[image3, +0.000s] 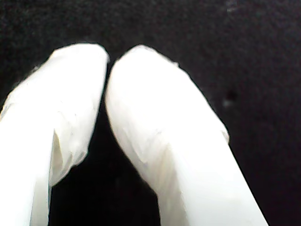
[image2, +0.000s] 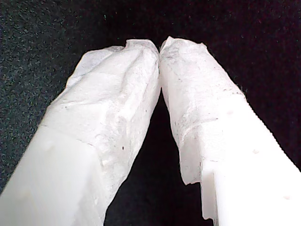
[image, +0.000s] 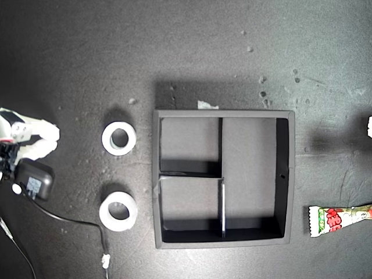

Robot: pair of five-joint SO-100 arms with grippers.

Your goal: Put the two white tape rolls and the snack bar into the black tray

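The black tray [image: 156, 174] lies in the middle of the exterior view, with nothing in its compartments. Two white tape rolls lie flat on the dark surface to its left in that view, one [image: 119, 138] farther back and one [image: 118, 211] nearer the front. The snack bar [image: 340, 218] lies at the exterior view's right edge, partly cut off. My first gripper [image2: 160, 47] is shut, its white wrapped tips touching over bare dark surface. My second gripper [image3: 108, 59] is shut too and holds nothing. An arm's white fingers [image: 40, 142] show at the exterior view's left edge; which arm it is cannot be told.
A black block [image: 35, 180] with a cable [image: 87, 218] is mounted on the arm at the exterior view's left, the cable running down past the front tape roll to the bottom edge. A small pale scrap [image: 207, 105] lies behind the tray. A white sliver [image: 369, 126] shows at the exterior view's right edge.
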